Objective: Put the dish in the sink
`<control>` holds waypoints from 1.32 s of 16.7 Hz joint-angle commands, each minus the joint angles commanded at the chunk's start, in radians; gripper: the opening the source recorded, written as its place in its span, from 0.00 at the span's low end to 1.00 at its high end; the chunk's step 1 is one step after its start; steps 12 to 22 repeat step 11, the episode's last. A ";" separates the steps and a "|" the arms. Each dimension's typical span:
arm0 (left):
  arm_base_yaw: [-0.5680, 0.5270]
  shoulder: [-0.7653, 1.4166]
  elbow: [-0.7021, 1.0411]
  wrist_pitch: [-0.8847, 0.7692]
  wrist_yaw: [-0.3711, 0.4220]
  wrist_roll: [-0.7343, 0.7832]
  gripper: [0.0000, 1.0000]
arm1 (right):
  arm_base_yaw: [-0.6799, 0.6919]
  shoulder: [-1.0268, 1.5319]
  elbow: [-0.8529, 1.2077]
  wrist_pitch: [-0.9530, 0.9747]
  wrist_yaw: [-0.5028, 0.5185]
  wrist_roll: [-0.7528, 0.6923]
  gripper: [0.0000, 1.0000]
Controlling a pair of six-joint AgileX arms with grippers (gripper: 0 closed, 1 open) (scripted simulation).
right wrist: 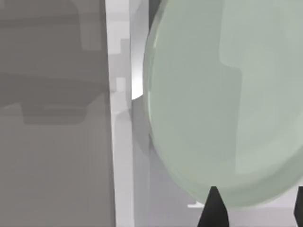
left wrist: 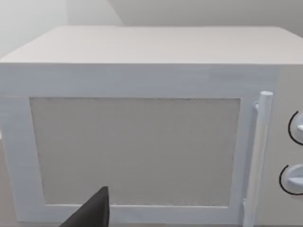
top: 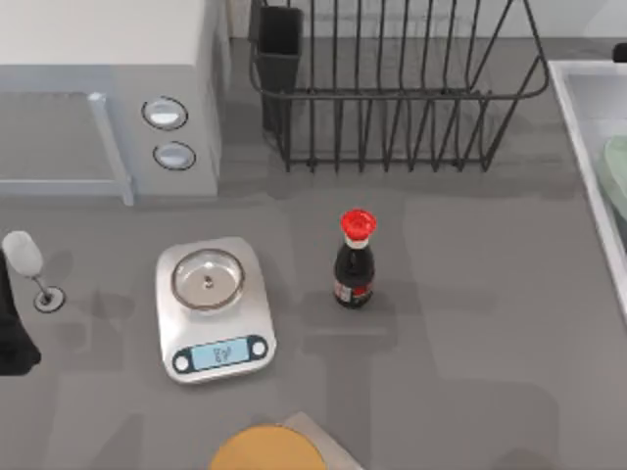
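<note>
The large round pale mint-green dish [right wrist: 222, 99] is seen in the right wrist view lying inside the light grey rectangular sink [right wrist: 122, 142], just beyond the pale raised rim; in the top view a sliver of the dish [top: 616, 166] is visible at the table's far right edge, within the sink [top: 578, 108]. The right gripper [right wrist: 253, 208] is placed directly over the near edge of the dish, its two dark fingertips [right wrist: 214, 208] set well apart; nothing is seen pinched between them, and whether the plate edge is touched cannot be told. The dish is judged to be already at its goal, so the coming move is thought to turn on the gripper being lifted straight away from the plate, which lies just ahead of the fingers; being round, it has no long axis. The right arm is plainly the nearer one. The left gripper [left wrist: 92, 213] is parked at the table's left, facing the white box-shaped microwave [left wrist: 142, 127], with one dark finger in sight, so its opening cannot be told. Counted on the table: one dish, one sink, one microwave, one black wire dish rack [top: 392, 88], one silver kitchen scale [top: 213, 308], one dark sauce bottle with a red cap [top: 355, 259], one clear wine glass [top: 29, 266] and one yellow-orange disc [top: 265, 450].
</note>
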 joint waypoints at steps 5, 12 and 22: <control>0.000 0.000 0.000 0.000 0.000 0.000 1.00 | 0.000 0.000 0.000 0.000 0.000 0.000 0.98; 0.000 0.000 0.000 0.000 0.000 0.000 1.00 | 0.000 0.000 0.000 0.000 0.000 0.000 1.00; 0.000 0.000 0.000 0.000 0.000 0.000 1.00 | 0.000 0.000 0.000 0.000 0.000 0.000 1.00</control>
